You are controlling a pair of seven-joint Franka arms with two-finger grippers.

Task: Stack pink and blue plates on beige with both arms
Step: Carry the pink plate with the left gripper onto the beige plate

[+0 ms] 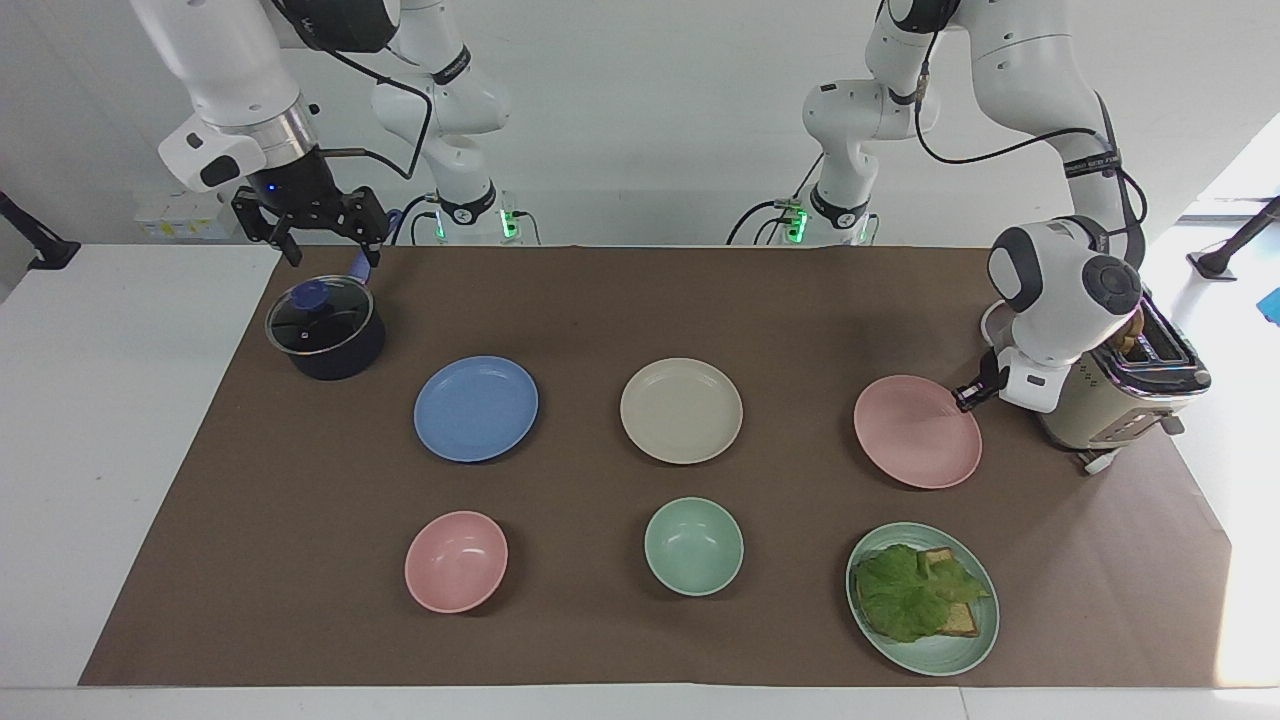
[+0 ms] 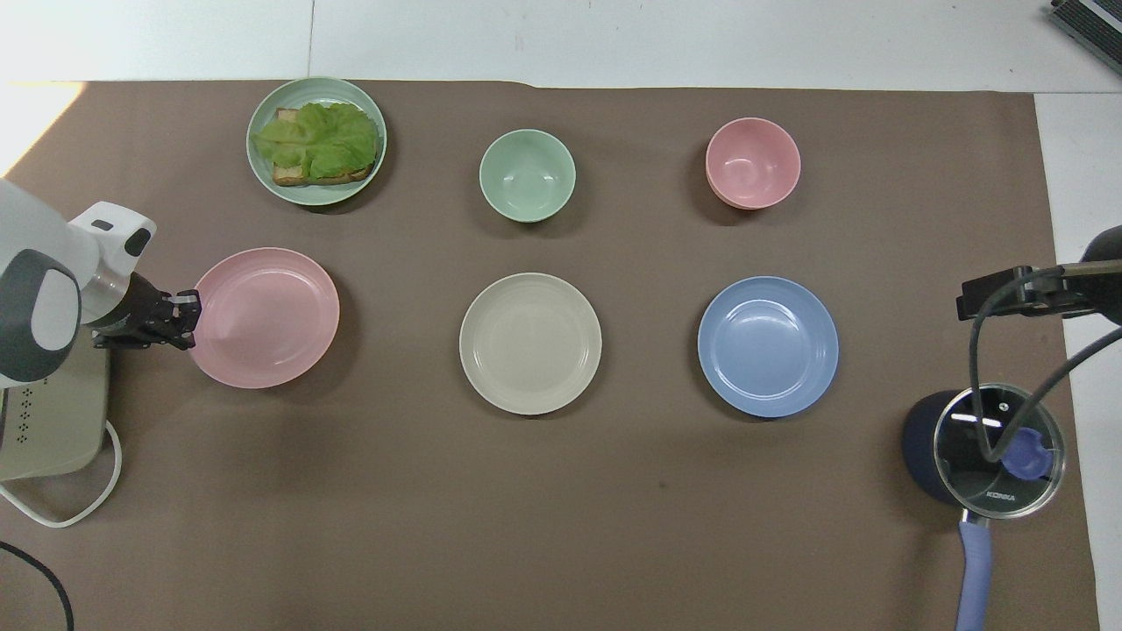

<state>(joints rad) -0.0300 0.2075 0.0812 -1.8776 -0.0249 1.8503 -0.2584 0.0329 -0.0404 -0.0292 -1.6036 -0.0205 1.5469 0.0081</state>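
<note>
A brown mat (image 1: 640,300) is covering the white worktop (image 1: 110,420) before a pale wall. The left end effector (image 1: 966,397) is pinching the pink plate (image 1: 915,432) by its rim, beside the toaster (image 1: 1120,400). The right end effector (image 1: 318,232) is hanging open over the pot (image 1: 325,333). The beige plate (image 1: 681,410) is lying between pink and blue plate (image 1: 476,408).
</note>
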